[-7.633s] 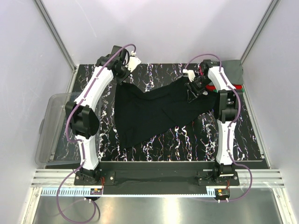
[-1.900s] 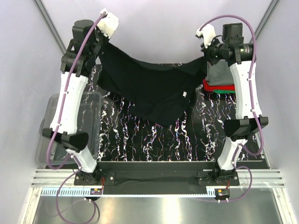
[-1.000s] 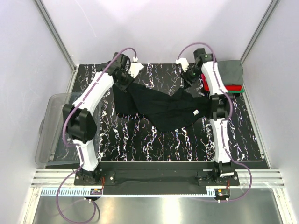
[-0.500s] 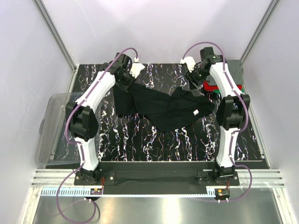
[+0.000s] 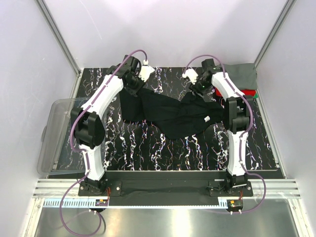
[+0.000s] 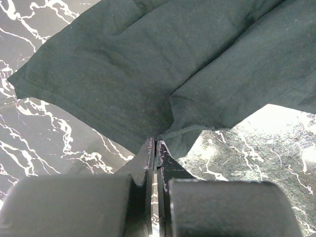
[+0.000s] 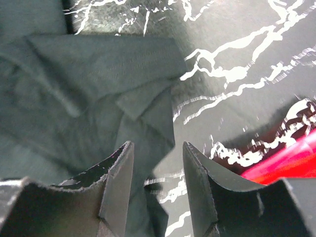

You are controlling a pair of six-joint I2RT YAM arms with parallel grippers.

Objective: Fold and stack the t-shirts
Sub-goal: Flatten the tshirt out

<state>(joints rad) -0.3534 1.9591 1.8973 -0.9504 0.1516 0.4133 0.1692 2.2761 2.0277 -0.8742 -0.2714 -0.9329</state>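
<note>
Two grippers: the left gripper (image 6: 156, 148) is clamped on a hem edge of the black cotton t-shirt (image 5: 173, 116). The right gripper (image 7: 155, 148) hangs with jaws apart over a folded-over corner, and we see nothing gripped.
Shirt position: it lies bunched and creased across the far middle of the black marble-pattern table (image 5: 148, 148), between the arms. The white neck tag (image 5: 207, 118) shows towards the right.
Stack: a folded grey t-shirt (image 5: 245, 75) sits on a red folded t-shirt (image 5: 250, 92) at the far right corner, near the right arm.
Step (our read): we are laying the shirt flat before the first fold, and it is not flat yet.
Risk 1: if the right jaws close here they may pinch two layers at the doubled corner, so the crease gets dragged along instead of opened.
Risk 2: the left grip is thin, right at the hem. If we pull sideways, the cloth could slip out.
Risk 3: one-sided tension skews the shirt and the fold lines come out crooked.
Risk 4: a right arm swing near the stack could nudge it.
Bin: the clear plastic bin (image 5: 57, 133) is well apart on the left, so we see no concern there.
</note>
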